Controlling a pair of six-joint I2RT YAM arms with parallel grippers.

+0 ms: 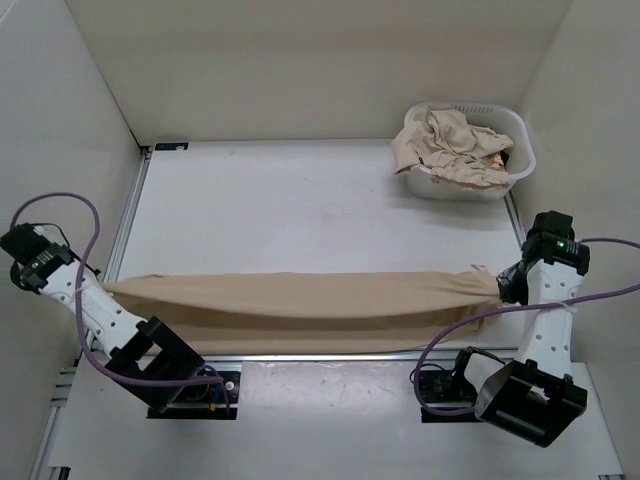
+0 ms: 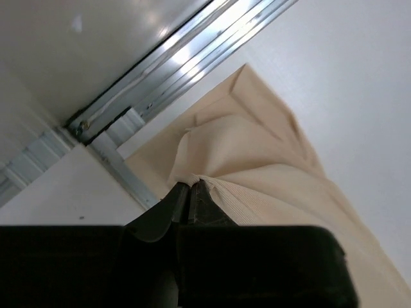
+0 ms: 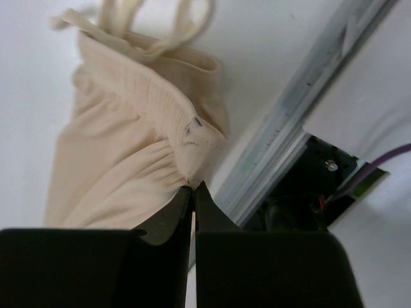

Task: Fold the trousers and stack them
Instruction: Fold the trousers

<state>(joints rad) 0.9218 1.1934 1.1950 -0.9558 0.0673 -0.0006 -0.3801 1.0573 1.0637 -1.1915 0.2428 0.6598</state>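
Left pincer (image 2: 189, 187) clamped on trousers (image 1: 300, 300), right pincer (image 3: 193, 188) apparently clamping opposite end

My overhead view is bright and even, with only a thin soft shadow along the near edge of the trousers (image 1: 300, 305). In my left wrist view, the aluminium rail (image 2: 192, 58) beside them glares, and the nearest fabric blurs.

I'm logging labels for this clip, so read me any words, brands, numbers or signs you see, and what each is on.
No text can be read anywhere.
The trousers are plain; a small dark mark on the waistband is too blurred to read as text.
The basket shows no lettering.
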